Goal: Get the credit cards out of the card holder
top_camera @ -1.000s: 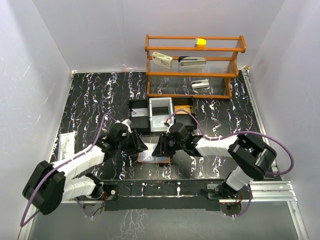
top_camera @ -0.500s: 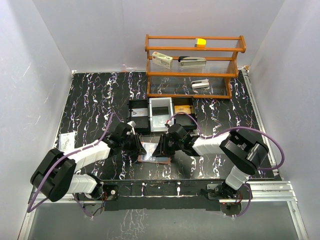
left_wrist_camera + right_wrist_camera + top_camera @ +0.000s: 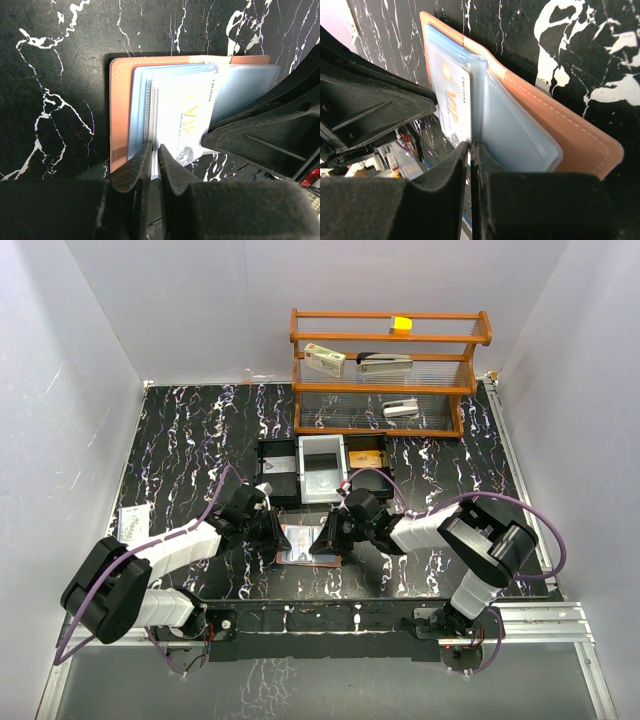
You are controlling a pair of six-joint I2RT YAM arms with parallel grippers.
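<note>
The card holder (image 3: 309, 556) lies open on the black marbled table between both grippers, salmon-brown outside (image 3: 120, 110) with pale blue pocket leaves (image 3: 515, 130). A white credit card (image 3: 182, 115) with gold "VIP" lettering lies on those leaves, and also shows in the right wrist view (image 3: 454, 105). My left gripper (image 3: 154, 150) is shut on the near edge of the pocket leaves, at the card's left side. The right gripper (image 3: 470, 147) comes in from the opposite side. It is shut on the edge of the white card, where the card meets a raised blue leaf. The two grippers (image 3: 283, 538) (image 3: 325, 540) nearly touch.
Behind the holder stand a black tray (image 3: 278, 470), a white tray (image 3: 322, 468) and a second black tray (image 3: 368, 465). A wooden shelf rack (image 3: 390, 370) with small items is at the back. A paper slip (image 3: 133, 523) lies at the left.
Both grippers have closed from partly open. The left one moved down to the holder, and the right one shifted slightly. The holder stayed in place.
</note>
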